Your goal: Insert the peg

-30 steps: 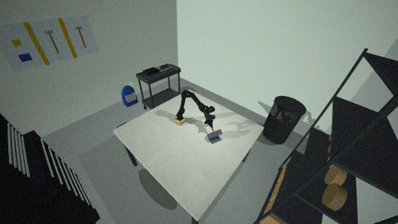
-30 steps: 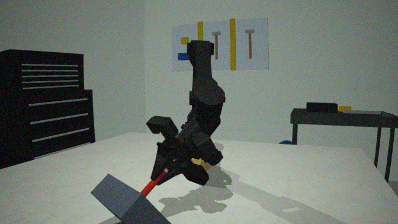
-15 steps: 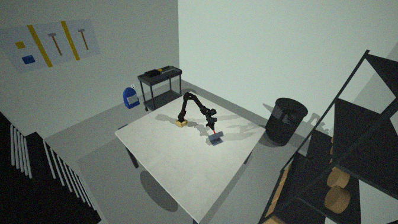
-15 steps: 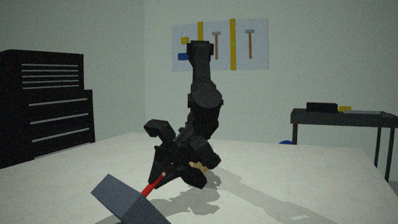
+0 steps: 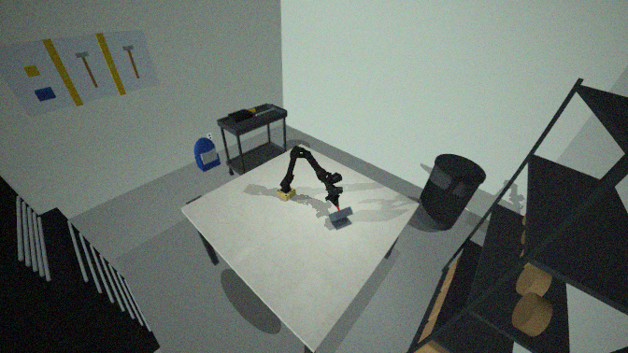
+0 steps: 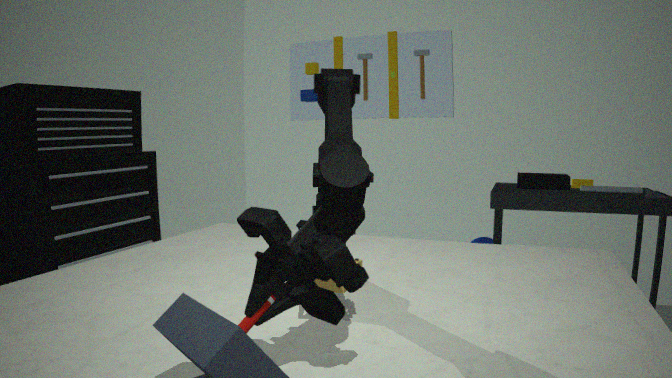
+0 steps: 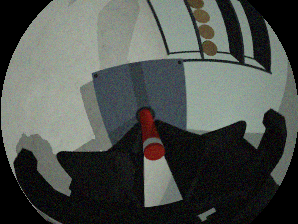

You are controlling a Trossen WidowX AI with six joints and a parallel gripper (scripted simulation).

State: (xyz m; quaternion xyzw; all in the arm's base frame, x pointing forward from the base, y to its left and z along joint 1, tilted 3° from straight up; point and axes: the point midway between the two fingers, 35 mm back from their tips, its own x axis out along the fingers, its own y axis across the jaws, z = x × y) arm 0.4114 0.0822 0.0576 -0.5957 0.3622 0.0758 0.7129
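Note:
The red round peg [image 5: 338, 208] [image 6: 254, 317] [image 7: 149, 131], with a grey band near its top end, is held tilted between the fingers. My gripper [image 5: 336, 205] [image 6: 257, 314] [image 7: 147, 125] is shut on it, just above the sloped panel. The blue-grey sloped panel [image 5: 340, 215] [image 6: 199, 327] [image 7: 167, 92] stands on the table. In the wrist view the peg's lower end is at the dark-rimmed round hole [image 7: 138, 114] and looks to be inside its mouth. In the exterior view the lower end is hidden behind the panel's edge. The depth cannot be told.
The arm's yellow base [image 5: 286, 194] stands on the pale table [image 5: 280, 243]. Beyond the table are a dark bin [image 5: 450, 191], a cart [image 5: 252, 122] [image 6: 575, 197] and a shelf rack. A dark drawer cabinet [image 6: 90, 175] stands at the left in the exterior view.

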